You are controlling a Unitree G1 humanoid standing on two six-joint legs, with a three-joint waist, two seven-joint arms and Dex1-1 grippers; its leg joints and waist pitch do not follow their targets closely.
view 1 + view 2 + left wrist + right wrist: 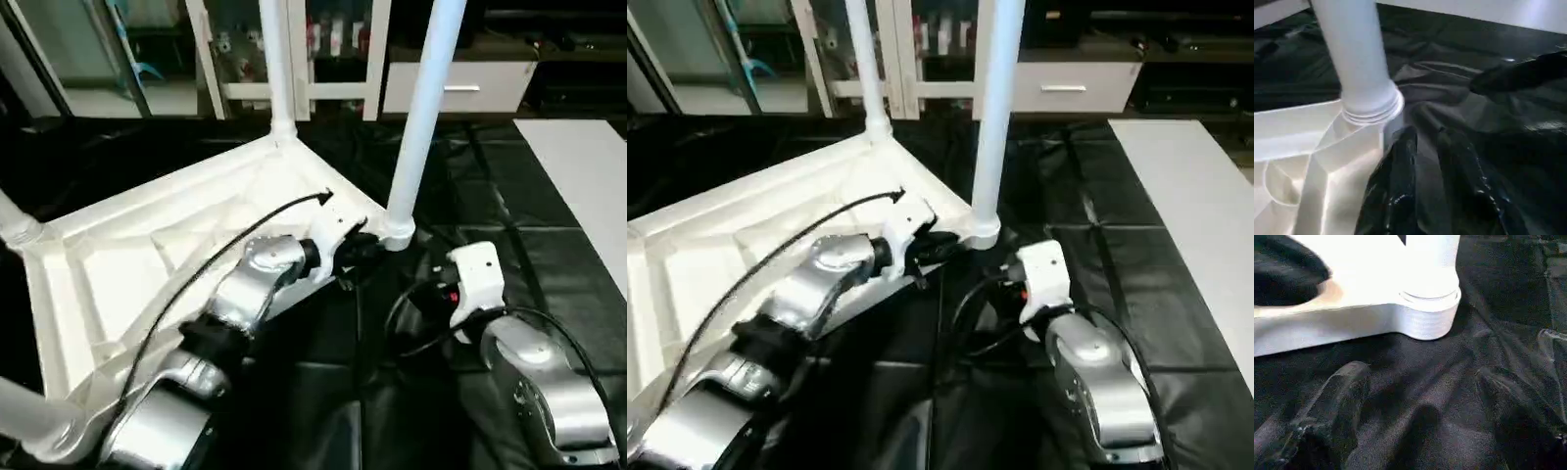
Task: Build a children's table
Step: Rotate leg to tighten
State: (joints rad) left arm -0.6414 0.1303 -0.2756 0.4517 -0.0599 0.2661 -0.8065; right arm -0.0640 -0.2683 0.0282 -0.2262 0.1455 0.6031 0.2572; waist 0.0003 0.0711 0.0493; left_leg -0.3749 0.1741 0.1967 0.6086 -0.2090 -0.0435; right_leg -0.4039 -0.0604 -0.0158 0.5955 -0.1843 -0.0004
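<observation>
The left claw [1422, 161] hung at the near right corner of the tabletop [147, 245], its two black fingers [1396, 181] a narrow gap apart and clamped on nothing, just beside the socket where a leg [426, 108] stood upright. The right claw [1415, 411] sat lower and to the right, over the black surface [549, 255], fingers spread wide and empty, aimed at that same corner socket [1430, 316]. The tabletop lay upside down, ribbed underside up, on the left of the surface. A second leg [276, 59] rose from its far corner; two more showed at the left edge [15, 225] and the near left [29, 416]. A white cabinet [294, 49] stood beyond.
</observation>
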